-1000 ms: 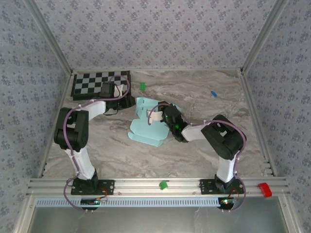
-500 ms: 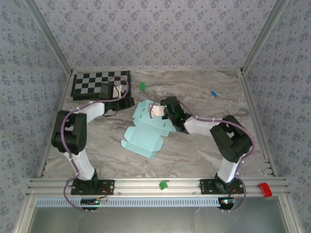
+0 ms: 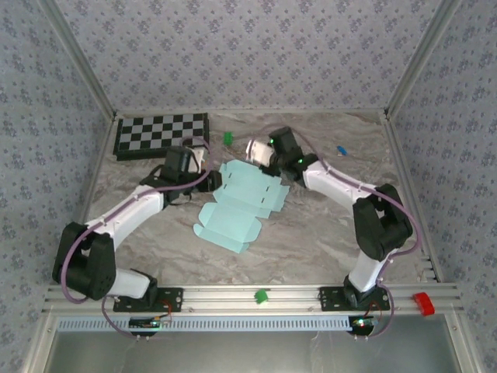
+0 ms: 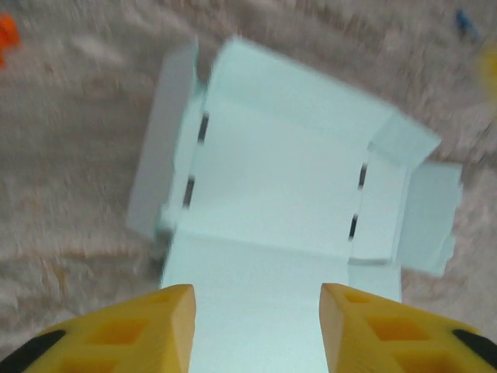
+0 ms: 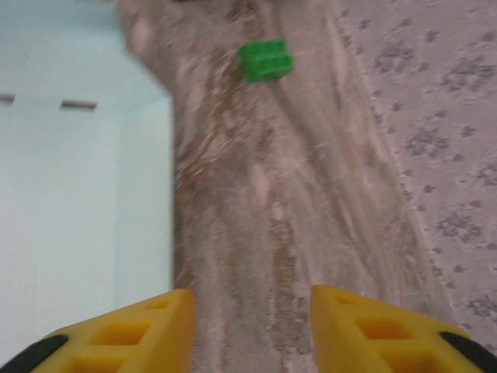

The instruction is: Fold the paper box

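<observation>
Paper box [image 3: 237, 203] near green block [image 3: 227, 137]

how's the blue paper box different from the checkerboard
The paper box is plain pale blue; the checkerboard is black-and-white squares. The box is an unfolded sheet with flaps, mid-table; the checkerboard is a plain rectangle in the far left corner. Both rest on the table.
</observation>
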Tool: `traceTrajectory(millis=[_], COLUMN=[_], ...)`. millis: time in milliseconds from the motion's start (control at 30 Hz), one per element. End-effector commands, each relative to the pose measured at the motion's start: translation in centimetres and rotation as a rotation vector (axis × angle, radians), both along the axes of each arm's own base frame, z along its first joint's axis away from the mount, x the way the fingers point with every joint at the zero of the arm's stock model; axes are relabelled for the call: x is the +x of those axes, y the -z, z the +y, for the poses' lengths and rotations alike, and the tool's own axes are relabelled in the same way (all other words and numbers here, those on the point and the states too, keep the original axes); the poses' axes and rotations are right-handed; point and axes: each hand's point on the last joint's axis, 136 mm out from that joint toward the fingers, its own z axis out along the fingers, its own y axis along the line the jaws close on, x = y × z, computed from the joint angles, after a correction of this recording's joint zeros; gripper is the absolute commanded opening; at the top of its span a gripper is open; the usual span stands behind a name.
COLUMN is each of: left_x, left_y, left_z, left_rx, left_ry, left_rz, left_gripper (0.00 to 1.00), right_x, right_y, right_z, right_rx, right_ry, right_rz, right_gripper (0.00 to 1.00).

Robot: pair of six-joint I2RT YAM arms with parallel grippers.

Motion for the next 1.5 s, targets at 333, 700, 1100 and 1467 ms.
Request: traceTrajectory(millis=[333, 700, 1100, 1467], left_x=[-4.5, -6.2, -6.8, -6.9], left_y=[6.3, 10.7, 12.4, 12.7], left_z=[-0.8, -0.5, 0.2, 0.5], left_rx=[0.042, 0.087, 0.131, 0.139], left_ry=[0.013, -0.010, -0.030, -0.039], left_rz=[0.151, 0.235, 0.265, 0.268], left_gripper=[0.10, 0.05, 0.04, 0.04], right_x=[-0.8, 0.3, 0.0, -0.6], right_y=[3.8, 7.1, 10.0, 11.3], right_z=[0.0, 0.5, 1.1, 1.2], right_rx=[0.179, 0.210, 0.207, 0.191], right_ry=[0.131, 0.129, 0.114, 0.109], right_rz=[0.763, 0.863, 0.969, 1.009], right_gripper=[0.55, 0.66, 0.63, 0.45])
